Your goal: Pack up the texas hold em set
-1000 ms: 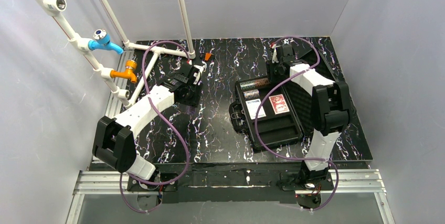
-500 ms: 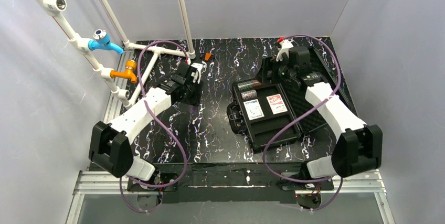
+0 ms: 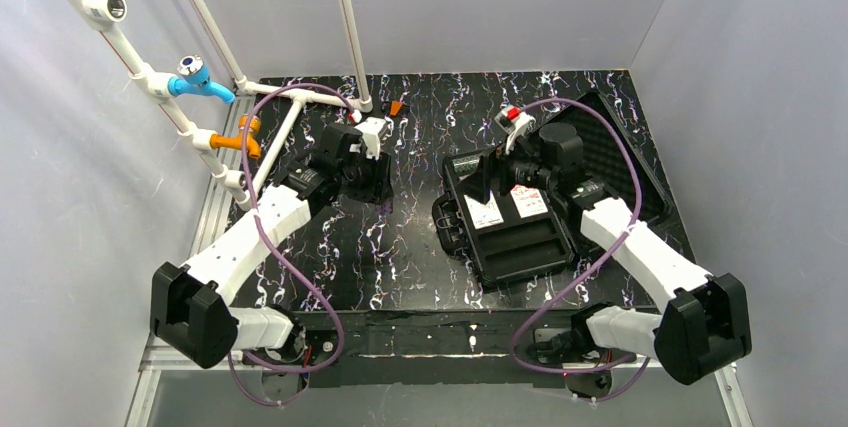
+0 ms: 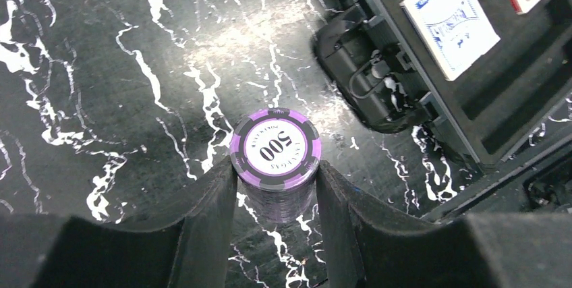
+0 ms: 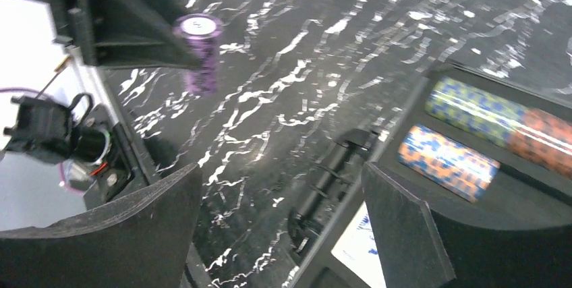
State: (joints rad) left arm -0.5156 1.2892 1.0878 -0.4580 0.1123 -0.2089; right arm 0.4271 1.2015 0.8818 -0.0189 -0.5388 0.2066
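Purple stack of 500-marked poker chips (image 4: 275,150) sits clamped in my left claw (image 4: 275,175), at about nine o'clock from the open black plastic case (image 3: 520,247); my right claw (image 5: 280,187) hangs spread and empty over it. Two card decks (image 3: 487,209) and mottled chip rolls (image 5: 465,139) already lie slotted, so I judge this stack and the lid (image 3: 640,162) remain.

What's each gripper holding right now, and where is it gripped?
Left gripper holds the purple chip stack by its opposite sides, below the top chip. Right gripper is open, holding nothing.
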